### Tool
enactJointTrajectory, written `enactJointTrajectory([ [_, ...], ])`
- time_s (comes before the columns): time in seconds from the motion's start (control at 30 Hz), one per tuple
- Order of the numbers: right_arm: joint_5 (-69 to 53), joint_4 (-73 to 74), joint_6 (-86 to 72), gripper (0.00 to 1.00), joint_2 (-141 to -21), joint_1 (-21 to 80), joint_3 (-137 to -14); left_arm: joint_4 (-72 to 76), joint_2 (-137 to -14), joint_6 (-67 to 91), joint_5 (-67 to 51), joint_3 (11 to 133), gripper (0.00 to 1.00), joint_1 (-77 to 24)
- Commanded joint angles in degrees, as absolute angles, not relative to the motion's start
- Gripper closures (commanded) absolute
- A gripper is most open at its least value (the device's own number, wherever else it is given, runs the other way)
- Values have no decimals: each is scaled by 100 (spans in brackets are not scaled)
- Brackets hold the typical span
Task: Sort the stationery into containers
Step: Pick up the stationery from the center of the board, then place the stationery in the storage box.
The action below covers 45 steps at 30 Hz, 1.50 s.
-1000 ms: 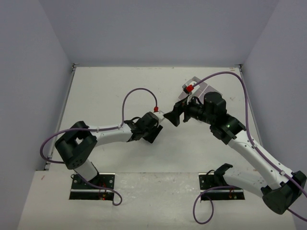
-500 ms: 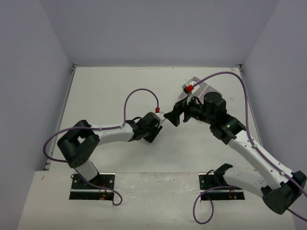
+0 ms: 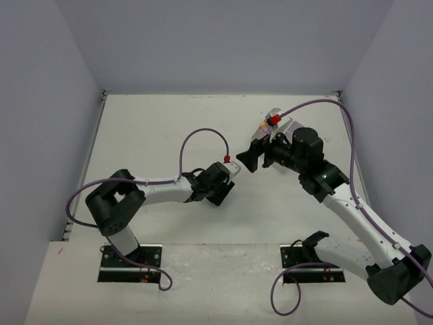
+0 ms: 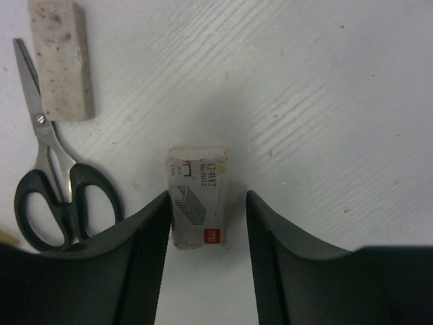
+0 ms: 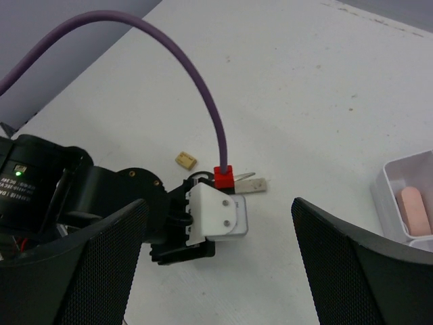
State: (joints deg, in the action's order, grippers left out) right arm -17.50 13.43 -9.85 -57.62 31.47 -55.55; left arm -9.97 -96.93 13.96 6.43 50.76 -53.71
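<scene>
The left gripper [image 4: 207, 195] has its jaws half open around a small grey cardboard staple box [image 4: 196, 177] on the white table [image 4: 325, 101], with a gap on one side. Black-handled metal scissors [image 4: 46, 139] lie beside it. The right gripper [image 5: 218, 203] hangs above, with its jaws wide and nothing in them.

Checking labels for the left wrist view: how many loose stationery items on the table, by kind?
Black-handled scissors: 1
Dirty white eraser: 1
Staple box: 1
Total: 3
Tan sliver at the left edge is cut off, not counted.
</scene>
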Motion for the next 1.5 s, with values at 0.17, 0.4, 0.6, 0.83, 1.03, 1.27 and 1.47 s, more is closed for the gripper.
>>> enactJointTrajectory([
  [0.17, -1205, 993, -1674, 11, -5335, 2698, -5336, -744, -9539, 1573, 740, 4910, 100, -5397],
  [0.4, -2564, 807, -2260, 13, -5289, 2721, -5443, 702, -7368, 1154, 1563, 3739, 100, -5714],
  [0.6, -2123, 873, -2813, 23, -5575, 3656, -5498, 2202, -5098, 303, 1421, 2616, 100, -6137],
  [0.83, -748, 1521, -2982, 24, -6372, 4976, -6355, 2417, -3857, -282, 651, 2029, 100, -6196],
  [1.03, -423, 1809, -3091, 28, -6755, 5361, -6605, 2461, -3732, -357, 771, 1872, 100, -6208],
  [1.27, -650, 1945, -3081, 42, -6985, 5533, -6673, 2411, -3994, -457, 896, 1975, 100, -6310],
  [1.47, -875, 1922, -3140, 46, -7162, 5707, -6535, 2452, -3883, -483, 992, 1933, 100, -6328],
])
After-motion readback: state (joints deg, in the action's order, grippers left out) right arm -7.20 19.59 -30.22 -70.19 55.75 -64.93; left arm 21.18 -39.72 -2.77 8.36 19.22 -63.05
